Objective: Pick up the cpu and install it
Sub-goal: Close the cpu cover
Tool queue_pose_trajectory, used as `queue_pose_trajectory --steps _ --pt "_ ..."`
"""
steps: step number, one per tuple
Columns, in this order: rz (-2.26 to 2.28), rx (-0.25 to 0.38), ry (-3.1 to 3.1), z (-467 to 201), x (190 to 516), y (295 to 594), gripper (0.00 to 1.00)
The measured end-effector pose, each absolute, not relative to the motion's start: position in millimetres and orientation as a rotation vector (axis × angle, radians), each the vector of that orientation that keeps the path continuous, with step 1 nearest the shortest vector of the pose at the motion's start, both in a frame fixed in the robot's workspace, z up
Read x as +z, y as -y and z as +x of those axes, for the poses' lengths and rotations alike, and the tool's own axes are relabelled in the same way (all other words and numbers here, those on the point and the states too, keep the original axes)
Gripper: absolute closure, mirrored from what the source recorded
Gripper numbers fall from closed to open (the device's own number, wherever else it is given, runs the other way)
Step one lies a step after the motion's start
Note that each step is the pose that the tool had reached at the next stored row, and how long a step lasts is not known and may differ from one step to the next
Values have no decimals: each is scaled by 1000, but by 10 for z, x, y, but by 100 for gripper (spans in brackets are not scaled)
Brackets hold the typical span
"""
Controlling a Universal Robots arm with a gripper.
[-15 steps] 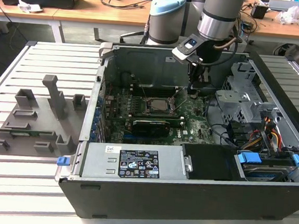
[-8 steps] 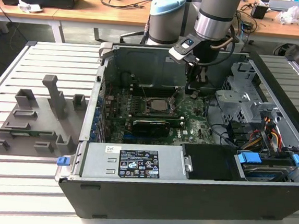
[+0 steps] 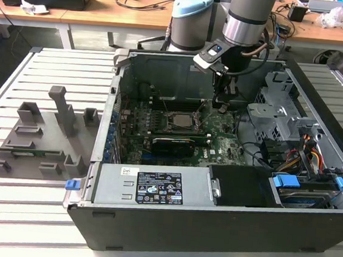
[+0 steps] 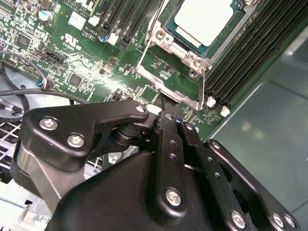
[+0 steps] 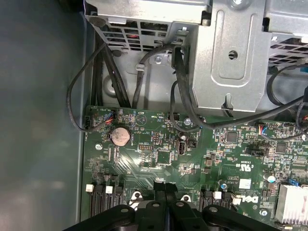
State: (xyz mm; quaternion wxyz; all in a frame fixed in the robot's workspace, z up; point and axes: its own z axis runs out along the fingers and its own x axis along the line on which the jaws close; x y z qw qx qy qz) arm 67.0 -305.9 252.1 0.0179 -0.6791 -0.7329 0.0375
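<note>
From where I stand, the cpu [image 4: 204, 19] lies in its socket on the board [image 5: 159, 159], inside the open case [image 3: 211, 228]. Its silvery top faces up, with the metal frame [image 4: 178, 91] around it. I also see it in the exterior view [image 3: 181, 120], just behind the long black card [image 3: 173, 144].

The gripper [image 4: 161, 102] hangs low over the board, just beside the socket on the exterior view's right. Its fingers are pressed together, as both wrist views show [image 5: 166, 187], and I see nothing between them. So the chip looks placed and let go, in my judgement.

The danger is now around the socket. The fingertips are very near the edge of the frame, above small parts of the board. A push too low or a little sideways could scratch the board or knock the thin lever [image 4: 143, 48]. I cannot tell whether that lever is locked. If the chip is not lying flat (I cannot judge this from here), any pressing on the frame could bend the contacts under it.

The memory slots [image 4: 240, 62] are close beside the frame and could be struck too. The black cables [image 5: 183, 96] hang near the arm's wrist and could catch on it.
</note>
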Motion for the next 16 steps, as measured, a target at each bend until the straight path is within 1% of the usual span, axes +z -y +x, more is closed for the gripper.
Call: queue_pose_trajectory --steps 16 --pt "-2109 117 2276 515 2521 3058 89"
